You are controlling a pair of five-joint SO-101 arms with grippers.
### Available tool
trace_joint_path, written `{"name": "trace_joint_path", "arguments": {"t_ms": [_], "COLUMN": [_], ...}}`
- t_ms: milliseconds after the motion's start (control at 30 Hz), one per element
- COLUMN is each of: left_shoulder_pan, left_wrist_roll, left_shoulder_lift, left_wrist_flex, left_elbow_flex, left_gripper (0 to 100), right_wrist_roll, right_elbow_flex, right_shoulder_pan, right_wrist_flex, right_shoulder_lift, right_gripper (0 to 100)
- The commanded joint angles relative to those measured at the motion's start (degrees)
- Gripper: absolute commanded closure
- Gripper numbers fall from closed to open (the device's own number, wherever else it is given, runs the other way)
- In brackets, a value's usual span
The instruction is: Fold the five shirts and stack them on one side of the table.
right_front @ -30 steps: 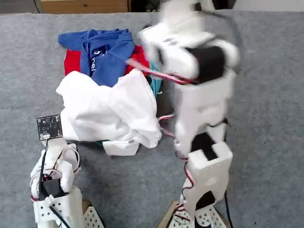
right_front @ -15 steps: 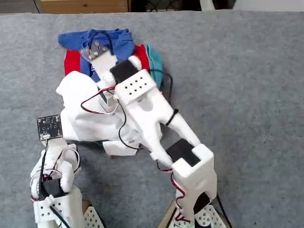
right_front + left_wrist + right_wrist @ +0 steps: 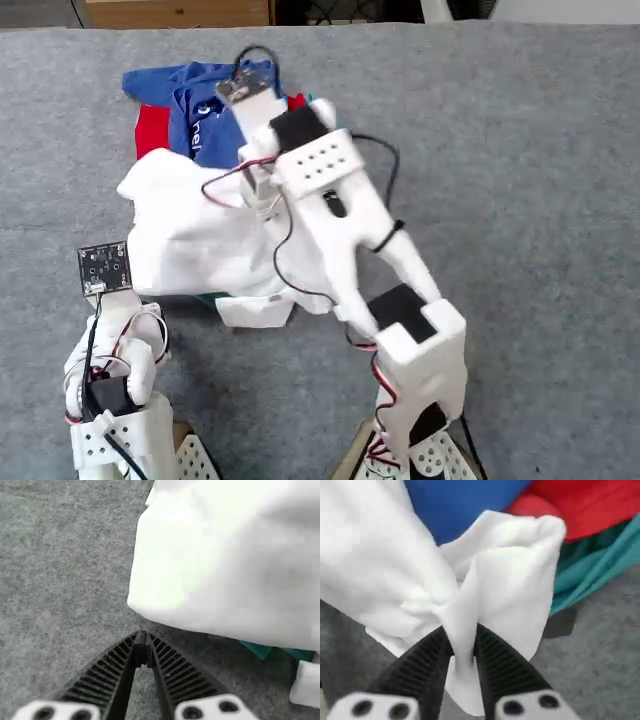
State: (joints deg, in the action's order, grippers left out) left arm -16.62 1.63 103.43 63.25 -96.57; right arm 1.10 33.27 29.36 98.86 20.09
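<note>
Right wrist view: the right gripper (image 3: 462, 635) is clamped on a bunched fold of the white shirt (image 3: 370, 565), probably to drag it off the heap for folding. The blue shirt (image 3: 465, 505), red shirt (image 3: 585, 505) and teal shirt (image 3: 590, 565) lie partly under the white shirt. The left gripper (image 3: 144, 640) sits closed and empty just beside the white shirt's edge. The blue shirt's lettering (image 3: 203, 122) is partly hidden.

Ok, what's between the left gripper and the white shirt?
Only a short strip of bare grey table mat, seen in the left wrist view; the shut left gripper stops just clear of the white shirt edge.
</note>
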Motion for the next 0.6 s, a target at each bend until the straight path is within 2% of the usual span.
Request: {"name": "trace_joint_path", "arguments": {"t_ms": [0, 200, 400, 567], "left_shoulder_pan": [-0.4, -0.4, -0.22, -0.04], "left_wrist_roll": [0.09, 0.09, 0.09, 0.09], "left_shoulder_lift": [0.35, 0.35, 0.35, 0.35], "left_wrist_flex": [0.09, 0.09, 0.09, 0.18], "left_elbow_flex": [-0.75, -0.75, -0.75, -0.75], "left_gripper": [97, 97, 97, 97], "right_wrist_roll": [0.0, 4.22, 7.47, 8.53], "right_elbow_flex": [8.84, 17.45, 20.18, 14.55], "right_shoulder_pan": [-3.87, -14.42, -33.58, -47.3], "right_wrist_flex": [2.02, 1.93, 1.93, 1.93], "right_shoulder_lift": [-9.1, -21.41, -28.35, -28.53], "right_gripper": [98.5, 98.5, 98.5, 98.5]}}
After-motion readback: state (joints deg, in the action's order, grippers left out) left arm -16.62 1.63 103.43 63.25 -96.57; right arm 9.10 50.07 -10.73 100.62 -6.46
